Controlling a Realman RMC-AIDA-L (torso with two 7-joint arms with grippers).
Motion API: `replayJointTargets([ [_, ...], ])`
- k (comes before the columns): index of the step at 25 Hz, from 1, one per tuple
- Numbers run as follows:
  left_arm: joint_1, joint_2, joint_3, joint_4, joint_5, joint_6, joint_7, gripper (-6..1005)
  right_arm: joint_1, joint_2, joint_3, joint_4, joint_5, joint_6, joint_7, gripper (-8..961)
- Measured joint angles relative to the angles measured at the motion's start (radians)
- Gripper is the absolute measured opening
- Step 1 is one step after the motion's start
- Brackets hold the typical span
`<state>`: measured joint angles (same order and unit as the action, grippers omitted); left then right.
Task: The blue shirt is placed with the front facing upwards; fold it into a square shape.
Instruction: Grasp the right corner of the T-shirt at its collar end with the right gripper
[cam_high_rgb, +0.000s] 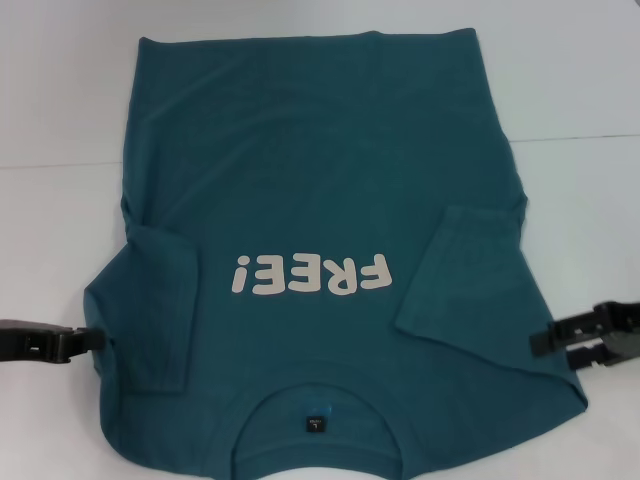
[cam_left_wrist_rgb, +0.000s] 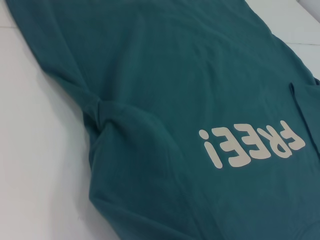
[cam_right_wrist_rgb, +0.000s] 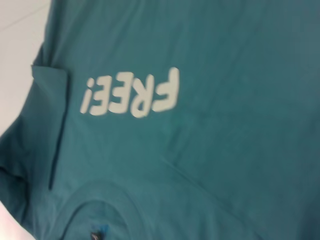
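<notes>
Blue shirt (cam_high_rgb: 330, 200) flat on desk (cam_high_rgb: 580, 80), sleeves tucked inward; left gripper (cam_high_rgb: 92, 340) shut, right gripper (cam_high_rgb: 545, 345) parted; uneven pinches risking skewed fold.

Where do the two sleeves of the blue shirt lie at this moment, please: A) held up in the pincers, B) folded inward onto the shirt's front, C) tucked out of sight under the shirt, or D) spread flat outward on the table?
B: in the head view both sleeves, left and right, lie folded over the front of the blue shirt, either side of the print.
</notes>
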<state>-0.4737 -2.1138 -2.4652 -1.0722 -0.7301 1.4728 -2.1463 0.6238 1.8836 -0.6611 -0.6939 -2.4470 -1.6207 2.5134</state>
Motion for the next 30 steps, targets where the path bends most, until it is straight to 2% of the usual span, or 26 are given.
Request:
replayJointTargets([
  [7,-0.009,-0.001,0.000,0.000,0.000,0.004,0.000,2,-0.044,0.003,-0.009,0.003,-0.014,0.001,-0.015,835],
  [14,-0.011,-0.003,0.000,0.000,0.000,0.004,-0.002,2,-0.041,0.009,-0.011,-0.001,-0.079,0.002,-0.019,835],
  [23,-0.016,-0.005,0.000,0.006,0.002,0.001,-0.002,2,-0.039,-0.004,-0.010,-0.004,-0.085,0.023,-0.014,835],
  [30,-0.026,-0.001,0.000,0.025,0.002,-0.003,-0.001,2,-0.032,0.000,-0.012,0.005,-0.086,0.070,-0.019,834],
])
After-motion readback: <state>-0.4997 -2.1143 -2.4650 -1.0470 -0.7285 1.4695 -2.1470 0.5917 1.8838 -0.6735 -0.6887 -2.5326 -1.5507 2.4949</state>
